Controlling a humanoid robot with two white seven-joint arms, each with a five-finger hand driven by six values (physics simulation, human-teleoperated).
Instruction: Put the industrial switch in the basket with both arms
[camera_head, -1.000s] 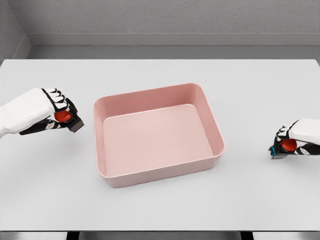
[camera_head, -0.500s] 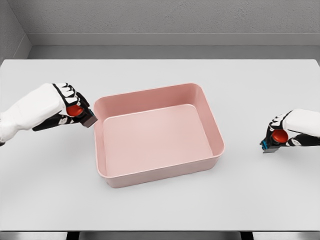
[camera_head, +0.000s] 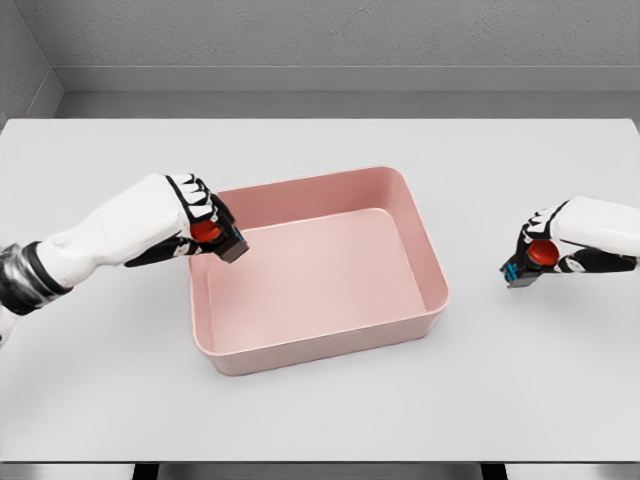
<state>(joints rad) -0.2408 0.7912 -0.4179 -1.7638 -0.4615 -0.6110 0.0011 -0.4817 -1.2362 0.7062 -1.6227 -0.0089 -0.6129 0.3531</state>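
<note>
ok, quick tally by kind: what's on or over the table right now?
Switches: 2, one held in the left hand over the basket's left rim, one held in the right hand off to the right
Basket: 1, pink
Total: 3

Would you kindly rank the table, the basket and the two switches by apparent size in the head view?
1. Table
2. Pink basket
3. Left hand's switch and right hand's switch: they look about alike and fingers partly hide both, so I won't rank them.
</note>
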